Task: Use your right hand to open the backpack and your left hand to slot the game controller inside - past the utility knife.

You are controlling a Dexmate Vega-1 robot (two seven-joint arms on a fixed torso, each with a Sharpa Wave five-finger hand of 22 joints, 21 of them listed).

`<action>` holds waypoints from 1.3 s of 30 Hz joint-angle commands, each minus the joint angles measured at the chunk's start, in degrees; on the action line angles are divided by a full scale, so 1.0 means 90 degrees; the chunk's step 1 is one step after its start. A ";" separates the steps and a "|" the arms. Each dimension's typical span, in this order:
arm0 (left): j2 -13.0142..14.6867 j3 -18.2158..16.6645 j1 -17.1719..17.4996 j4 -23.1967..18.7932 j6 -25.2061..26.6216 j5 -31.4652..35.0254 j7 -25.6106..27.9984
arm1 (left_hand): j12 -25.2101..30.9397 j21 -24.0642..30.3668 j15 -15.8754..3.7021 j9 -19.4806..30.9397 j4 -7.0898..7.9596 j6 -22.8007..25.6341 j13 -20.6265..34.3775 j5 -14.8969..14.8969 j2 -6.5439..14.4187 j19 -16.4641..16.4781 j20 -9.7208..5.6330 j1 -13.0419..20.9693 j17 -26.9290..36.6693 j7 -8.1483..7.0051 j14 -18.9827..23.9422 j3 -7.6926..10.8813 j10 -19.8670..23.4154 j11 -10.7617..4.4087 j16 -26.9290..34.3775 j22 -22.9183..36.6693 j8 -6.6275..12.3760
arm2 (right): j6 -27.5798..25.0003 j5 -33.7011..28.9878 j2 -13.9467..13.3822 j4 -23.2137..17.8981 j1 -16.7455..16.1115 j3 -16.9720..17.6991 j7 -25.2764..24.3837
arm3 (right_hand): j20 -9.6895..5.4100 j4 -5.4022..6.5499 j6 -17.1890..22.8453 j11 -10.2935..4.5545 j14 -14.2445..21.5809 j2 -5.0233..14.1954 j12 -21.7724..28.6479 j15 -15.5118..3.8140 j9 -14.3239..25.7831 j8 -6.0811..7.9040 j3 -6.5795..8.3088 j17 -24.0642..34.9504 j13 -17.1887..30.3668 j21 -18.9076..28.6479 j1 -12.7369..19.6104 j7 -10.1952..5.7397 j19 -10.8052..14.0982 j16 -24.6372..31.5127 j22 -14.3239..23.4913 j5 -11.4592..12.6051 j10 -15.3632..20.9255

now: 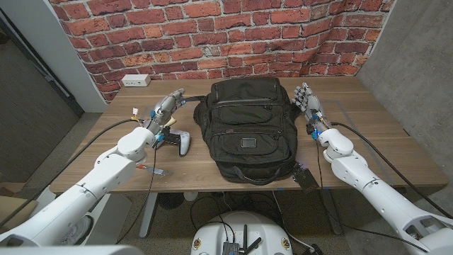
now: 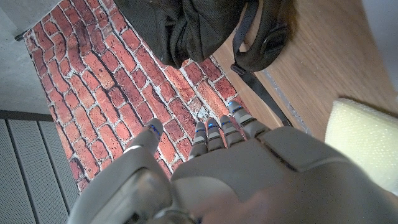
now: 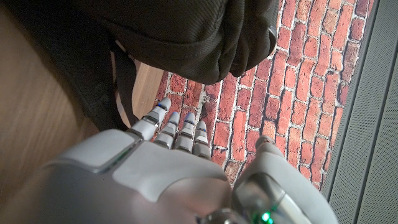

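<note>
A black backpack [image 1: 248, 131] is being shown lying in the middle of a wooden table [image 1: 382, 142], flanked by the two robot hands. The right hand [image 1: 308, 103] is being held just beside the bag's upper right corner, its fingers extended and slightly apart, with nothing gripped. The left hand [image 1: 164, 108] is being held near the bag's upper left corner, fingers likewise stretched out and holding nothing.

A white game controller [image 1: 183, 143] is being seen on the tabletop just left of the backpack, beside the left forearm and nearer the robot than the left hand; it is not being touched by the fingers. The controller is pale and rounded, with one grip pointing toward the table's near edge.

The backpack is being seen closed, its front pocket bearing a small rectangular patch and a strap trailing toward the left hand, while by the near edge a small dark tag [image 1: 306, 177] is lying. In the left wrist view, the bag's dark fabric [image 2: 186, 31] and a strap loop are being framed beyond the spread fingertips [image 2: 214, 134]. In the right wrist view, the bag's rounded black side [image 3: 186, 37] is being shown past the straight fingers [image 3: 177, 130].

A white power strip [image 1: 134, 80] is being seen at the table's far left corner, before a brick wall [image 1: 212, 35].
</note>
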 commanded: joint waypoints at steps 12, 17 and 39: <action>0.1424 -0.0483 0.0502 -0.0976 0.0532 0.0961 -0.0178 | 0.0054 -0.0187 -0.0326 0.0019 -0.0408 0.0374 0.0016 -0.0050 -0.0175 0.0185 -0.0586 0.0169 -0.0009 -0.0223 0.0260 0.0062 0.0315 -0.0188 0.0002 0.0025 0.0085 | 0.0105 -0.0049 -0.0029 0.0121 0.0049 0.0054 -0.0004 | -0.0124 -0.0020 0.0099 -0.0024 0.0074 0.0079 0.0076 -0.0123 0.0021 0.0047 0.0083 -0.0081 -0.0050 -0.0020 0.0054 0.0019 -0.0015 0.0077 0.0016 0.0038 0.0074; 0.1712 -0.0594 0.0553 -0.1108 0.0689 0.1043 -0.0381 | 0.0053 -0.0234 -0.0356 0.0019 -0.0532 0.0414 0.0015 -0.0062 -0.0238 0.0224 -0.0636 0.0224 -0.0012 -0.0260 0.0294 0.0061 0.0374 -0.0236 -0.0007 0.0023 0.0074 | 0.0131 -0.0038 -0.0007 0.0197 0.0086 0.0062 0.0009 | -0.0123 -0.0026 0.0111 -0.0015 0.0097 0.0085 0.0078 -0.0123 0.0021 0.0050 0.0094 -0.0104 -0.0061 -0.0011 0.0058 0.0025 0.0007 0.0086 0.0016 0.0038 0.0082; 0.3126 -0.0820 0.0615 -0.1587 0.1253 0.1948 -0.1280 | -0.0012 -0.0483 -0.0545 0.0033 -0.1040 0.0477 0.0018 -0.0097 -0.0559 0.0363 -0.0815 0.0763 -0.0002 -0.0629 0.0399 0.0133 0.0478 -0.0452 -0.0024 0.0017 0.0083 | 0.0220 -0.0128 0.0115 0.0374 0.0162 0.0017 -0.0105 | -0.0121 -0.0040 0.0141 0.0000 0.0133 0.0093 0.0077 -0.0114 0.0021 0.0049 0.0132 -0.0210 -0.0111 -0.0004 0.0047 0.0030 0.0046 0.0097 0.0016 0.0026 0.0105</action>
